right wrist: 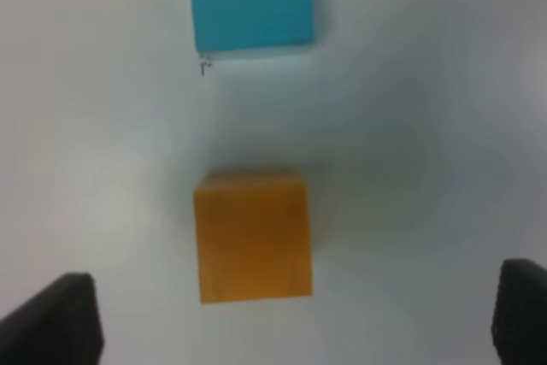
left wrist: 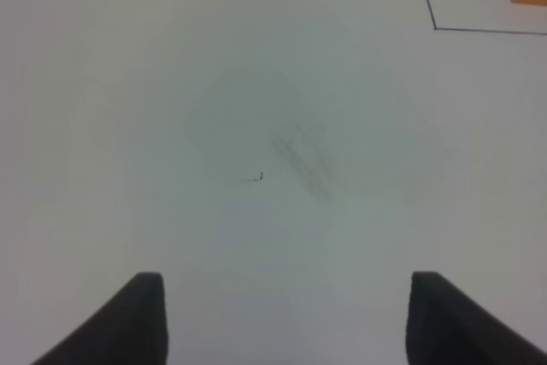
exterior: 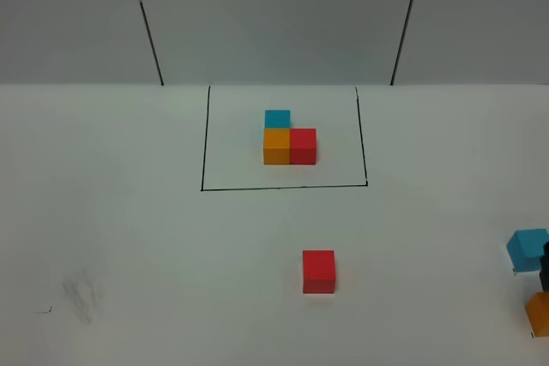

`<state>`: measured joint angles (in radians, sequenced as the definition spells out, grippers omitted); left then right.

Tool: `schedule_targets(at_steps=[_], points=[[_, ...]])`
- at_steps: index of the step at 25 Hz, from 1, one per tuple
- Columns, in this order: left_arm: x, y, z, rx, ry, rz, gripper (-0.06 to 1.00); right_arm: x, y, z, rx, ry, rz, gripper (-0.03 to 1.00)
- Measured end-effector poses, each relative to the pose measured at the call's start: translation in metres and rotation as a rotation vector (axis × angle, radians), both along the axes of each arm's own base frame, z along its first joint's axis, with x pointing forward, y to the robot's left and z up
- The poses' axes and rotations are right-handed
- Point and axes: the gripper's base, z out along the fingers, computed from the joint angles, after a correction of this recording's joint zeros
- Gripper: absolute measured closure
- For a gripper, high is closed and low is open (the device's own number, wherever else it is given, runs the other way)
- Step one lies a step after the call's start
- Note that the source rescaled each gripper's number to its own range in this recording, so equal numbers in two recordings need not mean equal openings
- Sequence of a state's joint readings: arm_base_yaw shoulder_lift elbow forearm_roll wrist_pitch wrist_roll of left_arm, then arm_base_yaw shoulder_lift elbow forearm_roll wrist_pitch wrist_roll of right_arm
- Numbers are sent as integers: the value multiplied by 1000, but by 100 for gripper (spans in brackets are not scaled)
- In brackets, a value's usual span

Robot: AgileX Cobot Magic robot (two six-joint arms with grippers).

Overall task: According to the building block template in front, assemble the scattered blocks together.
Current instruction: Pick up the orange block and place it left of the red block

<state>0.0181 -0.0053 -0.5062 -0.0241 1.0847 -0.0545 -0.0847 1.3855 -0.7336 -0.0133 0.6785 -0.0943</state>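
Exterior high: mounted above, looking down across the table [exterior: 129, 237] to the building block template [exterior: 289, 145]. Left wrist: close over the table, sharing the template's corner. Right wrist: very close (blurred) over the orange block [right wrist: 253, 235], also at exterior's right edge.

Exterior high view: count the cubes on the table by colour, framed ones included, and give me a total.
Red: 2, the framed red cube and the loose red cube.
Orange: 2, the framed orange cube and the loose orange cube.
Light blue: 2, the framed light blue cube and the loose light blue cube.
Total: 6.
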Motion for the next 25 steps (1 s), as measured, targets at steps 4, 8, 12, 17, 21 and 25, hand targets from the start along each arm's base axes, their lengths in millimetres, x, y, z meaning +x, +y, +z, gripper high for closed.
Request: schedule_targets(at_steps=[4,8,12,17,21,25], points=[[0,0,0,0,0,0,61,9,0,4,-1,25,37,9],[0,0,0,0,0,0,61,14,4,3,51,54,48,10],[0,0,0,0,0,0,61,13,6,-2,74,101,49,11],[0,0,0,0,0,0,61,15,7,-8,96,134,25,11],[0,0,0,0,0,0,61,20,7,-22,106,181,15,11],[0,0,0,0,0,0,61,25,6,-33,100,203,14,11]])
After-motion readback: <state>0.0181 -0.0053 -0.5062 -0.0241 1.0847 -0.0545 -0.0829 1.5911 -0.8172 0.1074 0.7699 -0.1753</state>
